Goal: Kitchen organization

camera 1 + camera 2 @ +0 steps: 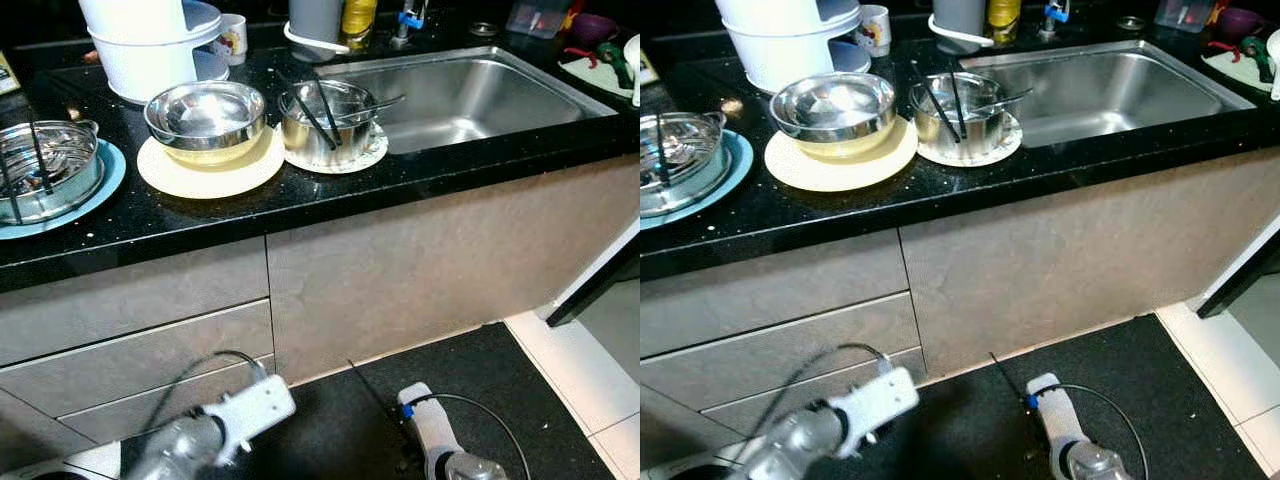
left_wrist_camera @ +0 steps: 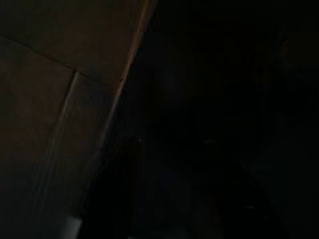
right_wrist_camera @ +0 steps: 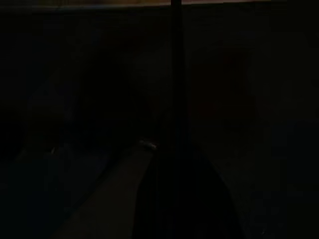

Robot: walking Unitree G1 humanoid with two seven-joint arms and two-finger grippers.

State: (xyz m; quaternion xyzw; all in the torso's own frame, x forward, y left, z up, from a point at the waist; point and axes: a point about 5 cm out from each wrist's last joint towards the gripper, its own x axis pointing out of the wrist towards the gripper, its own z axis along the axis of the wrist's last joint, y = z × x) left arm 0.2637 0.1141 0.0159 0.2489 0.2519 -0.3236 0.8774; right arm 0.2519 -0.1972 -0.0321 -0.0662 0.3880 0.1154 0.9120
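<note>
Black speckled counter (image 1: 330,180). Steel sink (image 1: 470,95), far right. Steel bowl (image 1: 205,118) on cream plate (image 1: 210,170). Steel pot (image 1: 318,120) with black utensils on white patterned plate (image 1: 365,155). Left, steel pot (image 1: 45,170) on light blue plate (image 1: 100,185). White containers (image 1: 145,45) far left. Grey-beige cabinet fronts (image 1: 420,260). Dark floor (image 1: 470,370), white tiles (image 1: 590,380) right.

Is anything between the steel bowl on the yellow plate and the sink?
Yes. The steel pot holding black chopsticks, on its white plate, stands directly between the steel bowl and the sink.
</note>
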